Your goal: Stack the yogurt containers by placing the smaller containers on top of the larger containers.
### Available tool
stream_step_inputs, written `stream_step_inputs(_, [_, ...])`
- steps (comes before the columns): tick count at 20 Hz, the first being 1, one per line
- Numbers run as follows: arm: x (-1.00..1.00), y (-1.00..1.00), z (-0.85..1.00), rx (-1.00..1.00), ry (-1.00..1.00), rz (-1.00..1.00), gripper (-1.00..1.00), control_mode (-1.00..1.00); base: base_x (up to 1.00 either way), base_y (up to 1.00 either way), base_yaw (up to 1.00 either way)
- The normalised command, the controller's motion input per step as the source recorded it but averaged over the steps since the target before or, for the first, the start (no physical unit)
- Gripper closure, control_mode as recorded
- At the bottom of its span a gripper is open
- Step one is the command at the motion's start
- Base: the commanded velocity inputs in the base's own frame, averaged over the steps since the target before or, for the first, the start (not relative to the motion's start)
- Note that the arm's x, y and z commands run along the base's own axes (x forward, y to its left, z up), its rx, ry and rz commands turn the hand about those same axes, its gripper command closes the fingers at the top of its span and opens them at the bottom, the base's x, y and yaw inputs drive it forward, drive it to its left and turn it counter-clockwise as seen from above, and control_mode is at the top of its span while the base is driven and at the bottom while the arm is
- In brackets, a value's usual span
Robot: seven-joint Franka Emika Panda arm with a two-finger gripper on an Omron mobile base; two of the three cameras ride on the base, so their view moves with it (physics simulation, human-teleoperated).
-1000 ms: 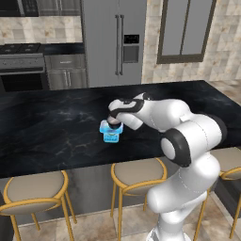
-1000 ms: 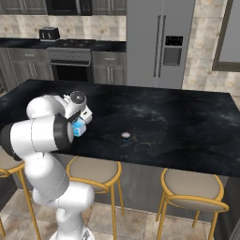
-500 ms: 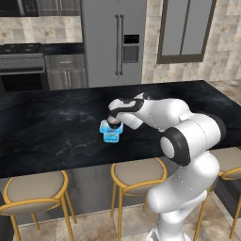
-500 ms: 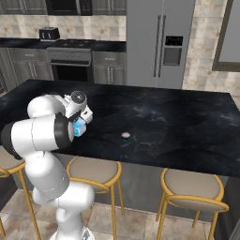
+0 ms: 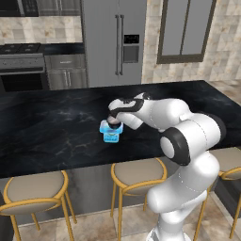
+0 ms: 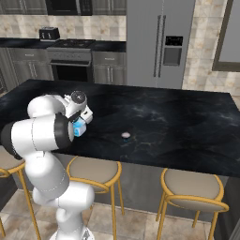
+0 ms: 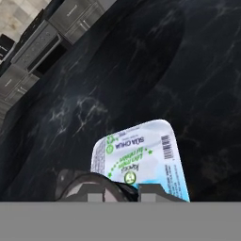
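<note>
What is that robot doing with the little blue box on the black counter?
The white robot arm is reaching over the black counter and holding a small round yogurt cup in its shut gripper, right above the light blue tub. In the hand view the cup sits over the tub's printed lid. It looks ready to set the cup down on it. Another little cup lies alone farther along the counter.

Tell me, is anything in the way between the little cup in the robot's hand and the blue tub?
Nothing visible is. The gripper is shut on a small dark cup, right over the blue tub. The tub's printed lid shows bare just past the cup. Another small cup sits far off on the counter.
</note>
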Motion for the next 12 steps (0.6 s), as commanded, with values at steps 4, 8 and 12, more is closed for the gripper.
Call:
stream_step_inputs(4, [0.00,0.00,0.00,0.00,0.00,0.00,1.00,-1.00,0.00,0.00,0.00])
stream_step_inputs(8, [0.00,0.00,0.00,0.00,0.00,0.00,-1.00,-1.00,0.00,0.00,0.00])
stream_step_inputs(12, [0.00,0.00,0.00,0.00,0.00,0.00,-1.00,-1.00,0.00,0.00,0.00])
